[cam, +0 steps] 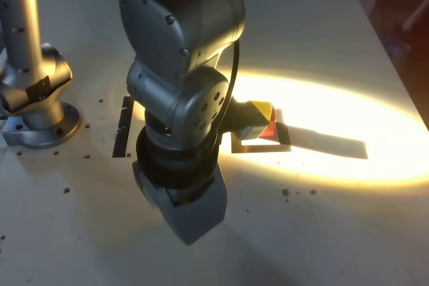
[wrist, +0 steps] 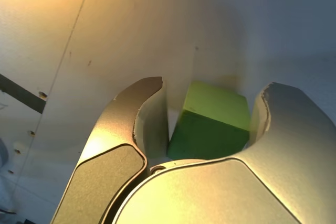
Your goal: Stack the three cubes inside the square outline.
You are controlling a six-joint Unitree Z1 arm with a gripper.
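Gripper [wrist: 215,83] at lower centre of the exterior view, fingers apart around the green cube [wrist: 211,124], visible gap on one side in the wrist view; can't tell whether the other finger touches. Exterior view, just right of centre: yellow cube [cam: 262,107] on the red cube [cam: 270,129], at the black square outline [cam: 261,148], partly hidden by the arm [cam: 177,108]. Black tape strip [cam: 123,128] left of centre, bright light patch [cam: 335,128] spreads to the right edge.
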